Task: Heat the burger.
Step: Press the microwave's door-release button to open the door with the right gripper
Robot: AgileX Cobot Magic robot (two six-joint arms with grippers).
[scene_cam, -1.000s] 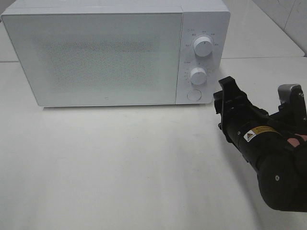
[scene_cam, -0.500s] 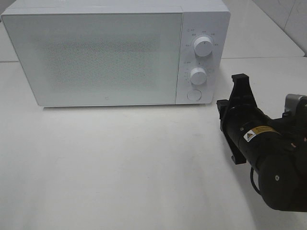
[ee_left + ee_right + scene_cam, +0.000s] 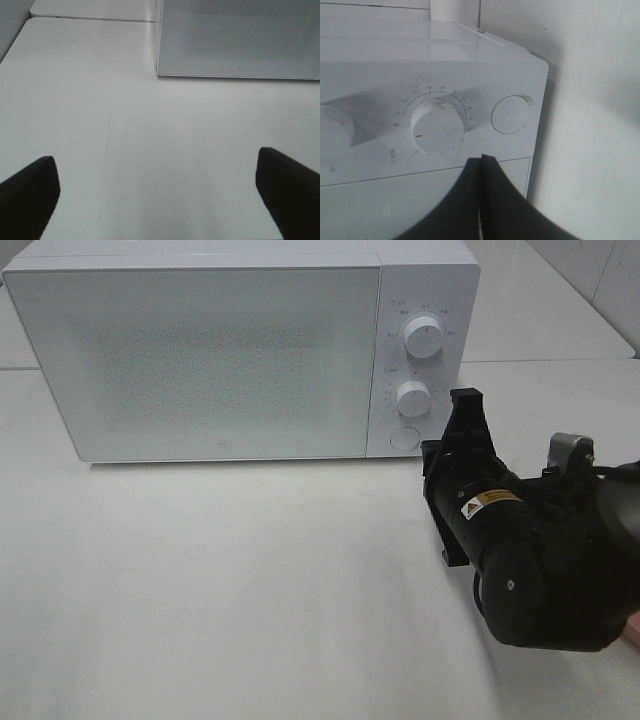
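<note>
The burger is out of view; the white microwave (image 3: 220,350) has its door closed. My right gripper (image 3: 466,400) is shut with nothing between its fingers, just right of the control panel, level with the lower knob (image 3: 412,398) and the round button (image 3: 403,437). In the right wrist view the closed fingertips (image 3: 481,161) point at the panel just below the lower knob (image 3: 439,125), with the round button (image 3: 510,114) beside it. My left gripper (image 3: 157,195) is open over bare table, its fingers (image 3: 27,195) wide apart, short of the microwave (image 3: 240,40).
An upper knob (image 3: 424,337) sits above the lower one on the panel. The microwave stands at the back of the white table (image 3: 250,570). A table seam runs behind the microwave at the right (image 3: 550,362).
My right gripper has shut its fingers and moved left, closer to the microwave's control panel. The left gripper has stayed open.
</note>
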